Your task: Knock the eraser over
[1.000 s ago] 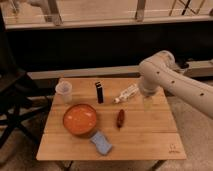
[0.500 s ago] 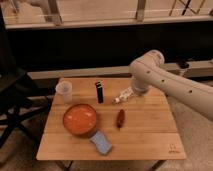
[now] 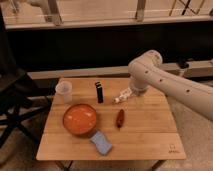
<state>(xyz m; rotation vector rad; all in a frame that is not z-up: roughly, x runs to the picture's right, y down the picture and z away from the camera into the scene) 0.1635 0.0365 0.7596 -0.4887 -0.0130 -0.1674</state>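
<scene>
The eraser (image 3: 99, 92) is a slim black block with a pale band. It stands upright on the wooden table (image 3: 150, 135), near the back, between the cup and the arm. My gripper (image 3: 122, 96) is at the end of the white arm (image 3: 165, 82), well above the table, a short way to the right of the eraser and apart from it.
A clear plastic cup (image 3: 64, 92) stands at the back left. An orange bowl (image 3: 79, 119) sits left of centre. A blue sponge (image 3: 101, 142) lies at the front. A dark red oval object (image 3: 120, 118) lies mid-table. A black chair (image 3: 12, 102) stands left of the table.
The arm has swung left over both earlier frames, bringing the gripper closer to the eraser. The eraser and other objects have not moved.
</scene>
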